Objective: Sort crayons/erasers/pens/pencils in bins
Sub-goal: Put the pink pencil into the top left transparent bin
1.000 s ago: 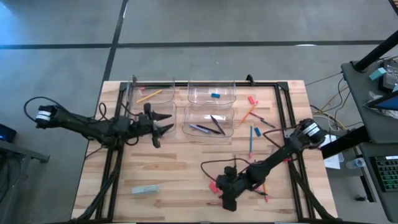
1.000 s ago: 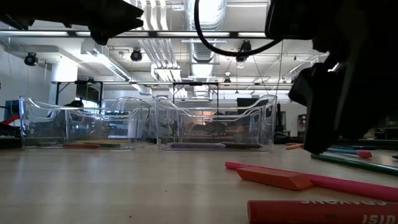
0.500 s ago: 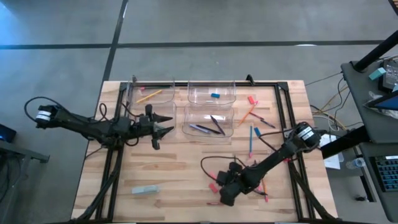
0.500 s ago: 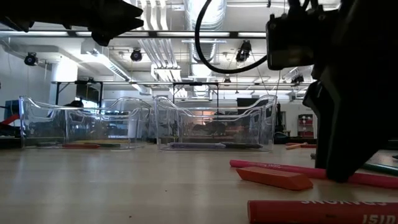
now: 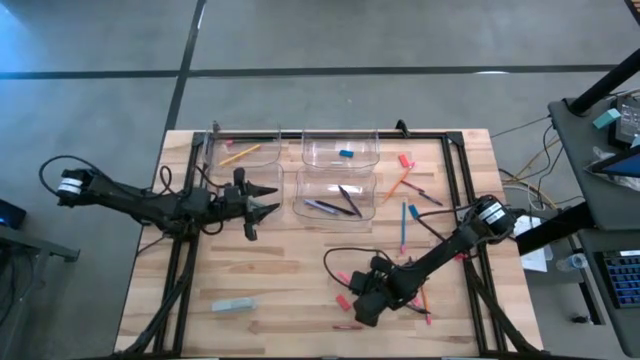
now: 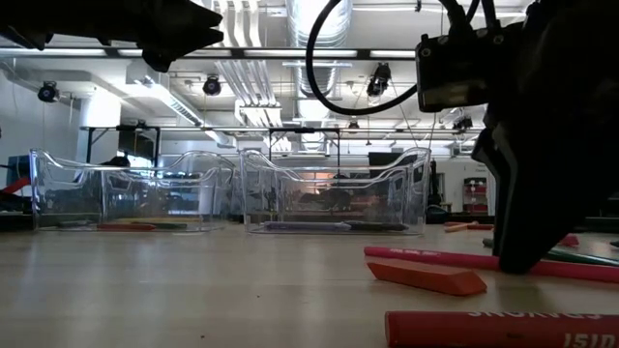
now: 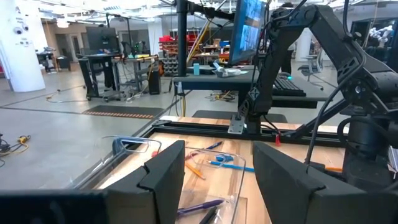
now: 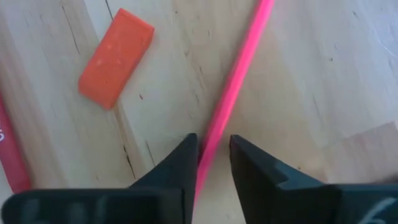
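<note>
While the left gripper (image 5: 262, 203) is hanging above the table beside the left-hand bins, its fingers (image 7: 163, 180) standing apart with nothing between them, the right gripper (image 5: 362, 312) is reaching down to the tabletop near the front edge of the table (image 5: 290, 290), to the right of centre. In the right wrist view its two dark fingers (image 8: 176, 167) are sitting on either side of a long, thin pink-red pencil (image 8: 230, 99), with only a narrow gap left on each side of it; whether they are already pinching it cannot be told. The pencil is lying flat on the wood and running at a slant, and an orange-red eraser (image 8: 116, 57) is lying flat just beside it, apart from it. In the low view a red crayon (image 6: 503, 329) is lying nearest the camera, with the eraser and the pencil behind it. Four clear bins are sitting toward the back of the table: the back left one (image 5: 243, 150) is holding a yellow pencil, the back right one (image 5: 341, 148) is holding a blue eraser, and the front right one (image 5: 336, 200) is holding dark pens (image 5: 338, 203). More pencils and crayons are lying scattered on the wood to the right of the bins, and a pale block (image 5: 234, 305) is lying near the front left.
</note>
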`<move>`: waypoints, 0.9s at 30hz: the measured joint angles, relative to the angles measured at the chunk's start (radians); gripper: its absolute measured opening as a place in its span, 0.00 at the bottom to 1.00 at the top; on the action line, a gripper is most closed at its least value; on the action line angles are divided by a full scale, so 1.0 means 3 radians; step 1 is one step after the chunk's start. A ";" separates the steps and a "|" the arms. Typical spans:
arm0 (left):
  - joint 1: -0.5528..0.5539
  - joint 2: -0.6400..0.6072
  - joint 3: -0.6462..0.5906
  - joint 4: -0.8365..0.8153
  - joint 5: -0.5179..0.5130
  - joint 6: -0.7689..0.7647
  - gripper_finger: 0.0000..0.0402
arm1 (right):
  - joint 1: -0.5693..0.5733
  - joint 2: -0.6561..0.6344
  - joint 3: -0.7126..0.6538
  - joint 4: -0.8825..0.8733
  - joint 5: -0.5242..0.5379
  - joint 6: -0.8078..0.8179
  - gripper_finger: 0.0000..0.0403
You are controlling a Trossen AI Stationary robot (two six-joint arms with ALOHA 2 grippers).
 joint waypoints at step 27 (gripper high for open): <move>0.0001 0.0128 -0.0029 0.0009 0.0596 -0.0102 0.43 | -0.0159 -0.1201 -0.0078 0.0512 0.1109 -0.0852 0.03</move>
